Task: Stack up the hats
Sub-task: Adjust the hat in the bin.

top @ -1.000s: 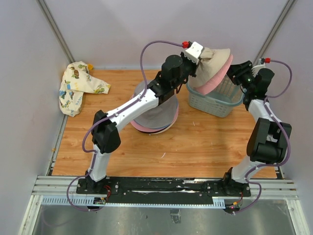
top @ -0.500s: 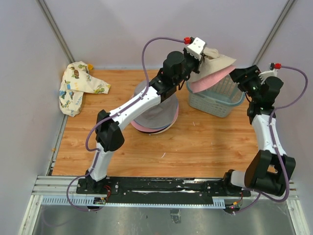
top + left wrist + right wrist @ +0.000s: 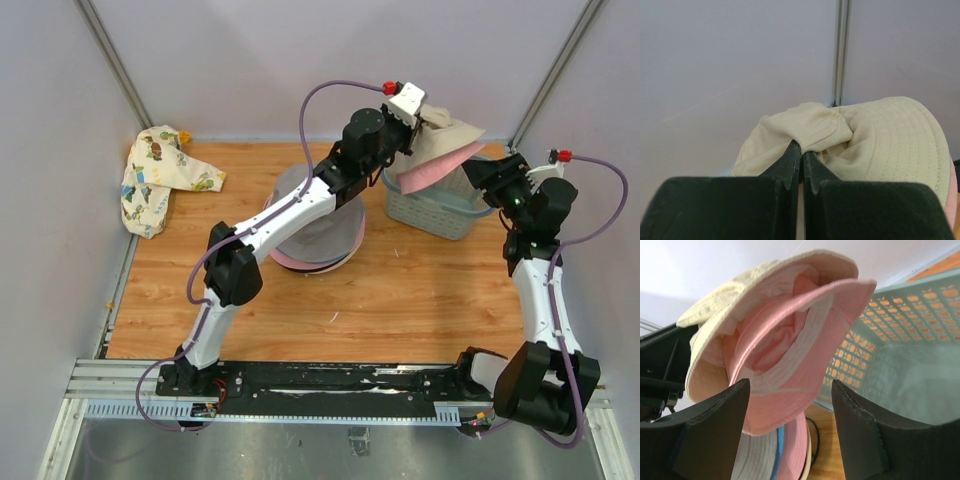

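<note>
The wooden tabletop [image 3: 400, 300] carries three things. A stack of hats [image 3: 320, 240], grey on top with a pink brim showing under it, lies near the middle, a little toward the far edge. The slatted basket [image 3: 440, 212] stands at the far right corner. A patterned piece of fabric [image 3: 160, 180] lies crumpled at the far left corner.

Above the basket hang the cream hat [image 3: 880, 135] and the pink hat [image 3: 790, 375], the pink one nested inside the cream one. The left gripper [image 3: 801, 150] is clenched on a fold of the cream crown, so both hats hang from this one pinch. The right gripper [image 3: 790, 390] is spread wide just beside the basket and grasps nothing; the pink brim sits between its open jaws.

I judge that the step in hand is the taking hold of the pink brim with the right gripper. The next move calls for the left arm to hold the pair by the basket until the right gripper has closed on the pink brim, and only then release.

The pair is tilted: the crown points up and toward the far wall, and the opening faces down toward the right arm. The long axis of the brims runs slanted, from the near left up to the far right.
</note>
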Controlling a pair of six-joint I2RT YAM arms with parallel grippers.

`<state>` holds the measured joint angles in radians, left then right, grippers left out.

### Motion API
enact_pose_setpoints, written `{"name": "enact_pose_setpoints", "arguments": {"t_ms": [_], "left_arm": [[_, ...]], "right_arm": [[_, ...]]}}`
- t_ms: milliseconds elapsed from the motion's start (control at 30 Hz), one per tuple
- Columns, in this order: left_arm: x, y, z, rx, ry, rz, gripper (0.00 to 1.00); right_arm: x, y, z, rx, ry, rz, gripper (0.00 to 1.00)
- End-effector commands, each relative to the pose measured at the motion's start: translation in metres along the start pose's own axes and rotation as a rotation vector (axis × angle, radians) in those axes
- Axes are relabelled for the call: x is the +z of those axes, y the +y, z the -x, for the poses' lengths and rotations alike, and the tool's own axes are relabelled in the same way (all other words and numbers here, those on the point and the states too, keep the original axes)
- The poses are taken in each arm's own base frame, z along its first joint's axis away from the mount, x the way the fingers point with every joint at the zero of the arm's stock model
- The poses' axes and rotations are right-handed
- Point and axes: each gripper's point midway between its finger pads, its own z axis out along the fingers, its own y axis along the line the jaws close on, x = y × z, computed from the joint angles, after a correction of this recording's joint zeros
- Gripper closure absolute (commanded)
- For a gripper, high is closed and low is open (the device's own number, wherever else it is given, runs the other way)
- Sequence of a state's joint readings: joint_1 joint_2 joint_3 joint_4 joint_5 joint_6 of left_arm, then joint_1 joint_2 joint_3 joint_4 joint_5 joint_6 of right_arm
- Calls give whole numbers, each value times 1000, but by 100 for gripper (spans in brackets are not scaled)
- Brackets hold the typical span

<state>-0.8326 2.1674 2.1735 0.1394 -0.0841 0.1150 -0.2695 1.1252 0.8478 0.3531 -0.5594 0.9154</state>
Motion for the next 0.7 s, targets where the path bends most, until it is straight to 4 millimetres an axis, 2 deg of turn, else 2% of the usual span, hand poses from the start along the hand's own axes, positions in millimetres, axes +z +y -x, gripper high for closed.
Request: {"name": "enact_pose_setpoints", "arguments": {"t_ms": [0,233,467,667], "left_arm": [[6,6,31,-33,-102,19,100],[15,5,21,-75,-103,2,99],[16,1,15,-89,-93,-19,99],[14,-1,18,-97,-93,-30,100]], "right_arm": [[-14,-5,-3,13,10,-5,33],[-32,18,-4,14,24,45,32],[-35,32,5,21,2,73,32],[-24,25,4,51,12,64,33]]}}
